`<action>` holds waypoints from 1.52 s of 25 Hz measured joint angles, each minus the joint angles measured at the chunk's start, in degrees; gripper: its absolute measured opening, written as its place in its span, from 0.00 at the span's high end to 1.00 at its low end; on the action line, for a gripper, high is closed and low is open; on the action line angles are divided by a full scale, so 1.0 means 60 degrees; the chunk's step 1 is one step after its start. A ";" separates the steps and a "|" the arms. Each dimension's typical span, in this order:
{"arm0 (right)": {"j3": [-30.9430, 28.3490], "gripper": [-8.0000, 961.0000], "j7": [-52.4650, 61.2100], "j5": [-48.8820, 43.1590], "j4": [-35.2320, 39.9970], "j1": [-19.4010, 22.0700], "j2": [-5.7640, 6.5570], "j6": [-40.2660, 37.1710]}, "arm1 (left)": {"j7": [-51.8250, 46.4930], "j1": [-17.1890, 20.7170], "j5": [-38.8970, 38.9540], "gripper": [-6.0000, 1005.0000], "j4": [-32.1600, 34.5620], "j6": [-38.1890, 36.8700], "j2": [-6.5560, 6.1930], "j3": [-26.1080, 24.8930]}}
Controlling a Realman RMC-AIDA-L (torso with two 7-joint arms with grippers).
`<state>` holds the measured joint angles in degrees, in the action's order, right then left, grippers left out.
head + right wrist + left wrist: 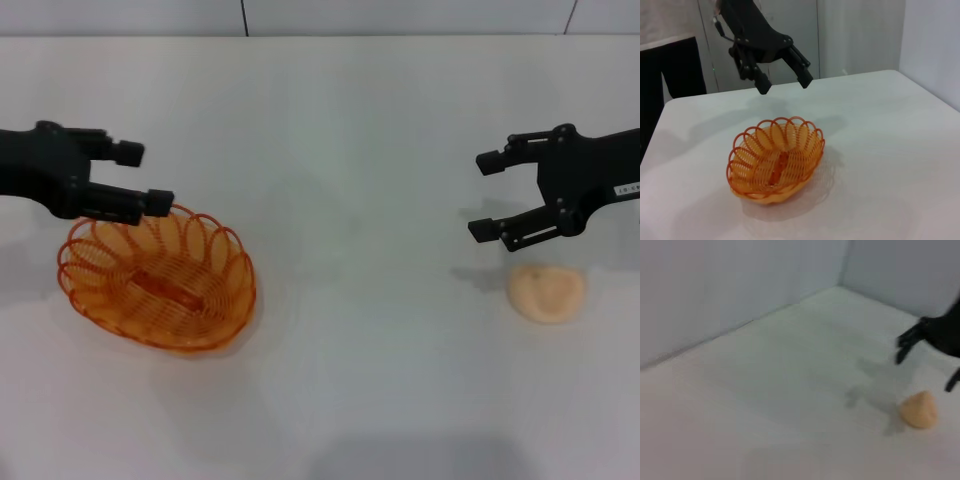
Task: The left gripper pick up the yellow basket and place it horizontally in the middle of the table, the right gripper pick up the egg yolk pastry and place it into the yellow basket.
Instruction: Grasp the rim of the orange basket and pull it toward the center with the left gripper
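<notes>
The yellow basket [155,280] [775,160], an oval orange wire one with a looped rim, stands upright on the left part of the white table [350,150]. My left gripper [145,177] [784,85] hovers open just above the basket's far rim, holding nothing. The egg yolk pastry [546,292] [919,410], a small pale peach bun, lies on the table at the right. My right gripper [482,196] [927,365] hangs open above and slightly behind the pastry, apart from it, with nothing between its fingers.
Pale wall panels [740,290] rise along the table's far edge. A dark object [682,65] stands beyond the table behind the left arm in the right wrist view.
</notes>
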<state>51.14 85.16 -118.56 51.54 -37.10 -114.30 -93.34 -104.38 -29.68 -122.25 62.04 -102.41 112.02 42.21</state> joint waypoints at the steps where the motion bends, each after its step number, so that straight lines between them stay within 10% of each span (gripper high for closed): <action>1: 0.0001 0.09 0.0000 -0.0010 0.0035 0.0008 -0.0007 0.0000 | -0.0527 -0.0013 -0.0201 0.13 0.0169 -0.0027 -0.0010 -0.0004; 12: 0.0067 0.09 -0.0009 -0.0043 0.0166 -0.0058 0.0004 0.0012 | -0.4142 -0.0910 -0.3560 0.13 0.0819 -0.0226 -0.0310 0.0012; 19: 0.0119 0.09 -0.0100 -0.0045 0.0170 -0.0057 -0.0013 0.0105 | -0.4235 -0.1184 -0.5139 0.13 0.0593 0.0717 -0.0096 0.0219; 38: 0.0386 0.09 -0.0089 -0.0043 0.0170 -0.0057 -0.0079 0.0236 | -0.4042 -0.1582 -0.5321 0.13 -0.1388 0.2531 0.0257 0.1186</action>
<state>53.46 84.63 -118.82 52.56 -37.44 -114.77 -91.92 -128.64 -39.18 -154.18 53.71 -87.23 113.56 49.32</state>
